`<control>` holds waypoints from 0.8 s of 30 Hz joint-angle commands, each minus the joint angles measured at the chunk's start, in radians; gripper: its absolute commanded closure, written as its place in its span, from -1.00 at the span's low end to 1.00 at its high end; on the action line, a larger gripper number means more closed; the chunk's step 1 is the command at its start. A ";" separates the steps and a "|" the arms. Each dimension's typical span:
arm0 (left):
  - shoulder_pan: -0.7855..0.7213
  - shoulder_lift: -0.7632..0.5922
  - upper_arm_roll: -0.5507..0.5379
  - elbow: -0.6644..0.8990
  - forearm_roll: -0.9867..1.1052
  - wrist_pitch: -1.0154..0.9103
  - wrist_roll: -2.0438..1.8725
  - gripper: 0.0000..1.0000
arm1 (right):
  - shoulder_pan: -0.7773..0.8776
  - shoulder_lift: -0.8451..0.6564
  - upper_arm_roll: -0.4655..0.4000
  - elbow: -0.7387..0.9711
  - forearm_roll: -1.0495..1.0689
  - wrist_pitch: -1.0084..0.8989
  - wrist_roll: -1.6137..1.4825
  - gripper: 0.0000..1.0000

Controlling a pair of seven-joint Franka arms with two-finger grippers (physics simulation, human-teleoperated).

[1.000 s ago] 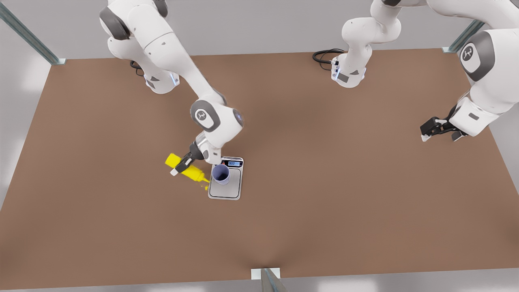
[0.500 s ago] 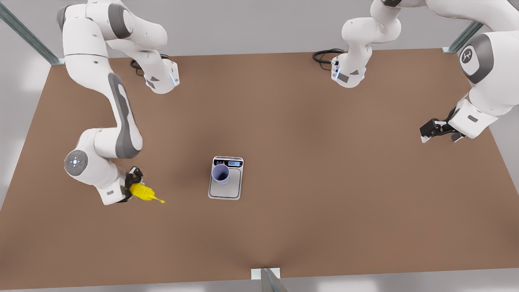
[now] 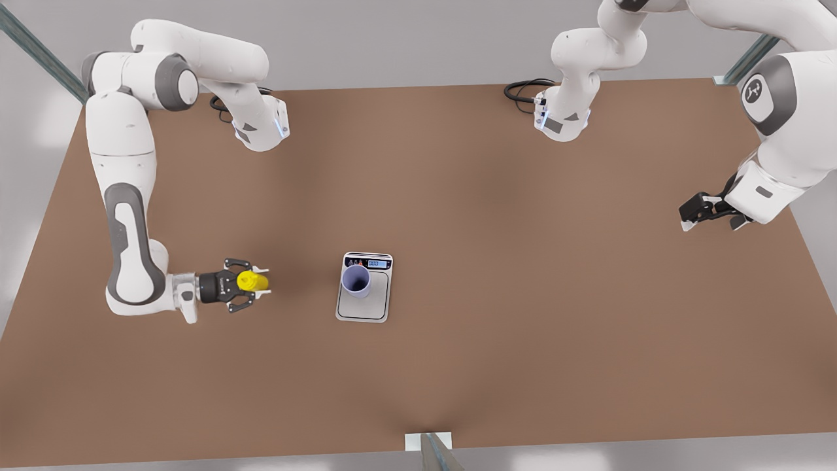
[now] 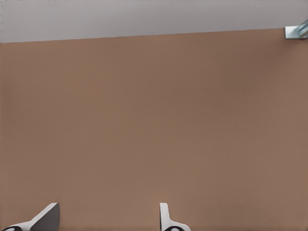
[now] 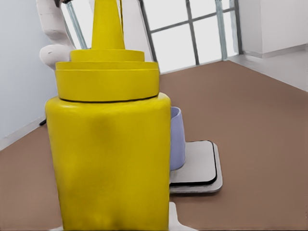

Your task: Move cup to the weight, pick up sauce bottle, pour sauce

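The yellow sauce bottle [image 3: 252, 281] stands upright, nozzle up, at the front view's left, low over the table. My right gripper [image 3: 260, 282] reaches in level and is shut on its body; in the right wrist view the sauce bottle [image 5: 108, 159] looms close, with a white fingertip [image 5: 174, 219] against its side. The lavender cup [image 3: 356, 280] stands upright on the silver weight [image 3: 365, 309], well to the right of the bottle. From the right wrist, the cup [image 5: 177, 139] and the weight [image 5: 202, 166] show behind the bottle. My left gripper [image 3: 706, 216] waits open at the front view's far right; its fingers [image 4: 48, 217] hang over bare table.
The brown table [image 3: 523, 327] spreads wide around the weight. The two arm bases [image 3: 261, 127] [image 3: 562, 118] stand along the far edge, with a black cable [image 3: 523, 88] by the right one. A metal bracket [image 3: 428, 445] sits at the near edge.
The right arm swung the sauce bottle away from the cup to the front view's left, then turned it from tilted to upright. The left arm barely moved.
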 commanded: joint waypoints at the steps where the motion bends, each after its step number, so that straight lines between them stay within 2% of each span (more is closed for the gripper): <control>1: 0.000 0.000 0.000 0.000 0.001 0.000 0.000 -1.00 | -0.002 0.002 0.000 0.000 0.001 0.004 -0.017 -0.12; 7: 0.000 0.001 0.003 0.000 0.001 0.000 0.000 -1.00 | -0.010 0.091 0.000 0.008 0.216 0.037 -0.238 -0.12; 13: 0.000 0.005 0.004 0.002 0.001 0.002 0.000 -1.00 | 0.002 0.116 0.002 -0.008 0.233 0.103 -0.241 -0.14; 24: 0.000 0.014 0.004 0.037 0.001 -0.001 0.002 -1.00 | -0.001 0.151 0.002 -0.006 0.234 0.102 -0.245 -0.15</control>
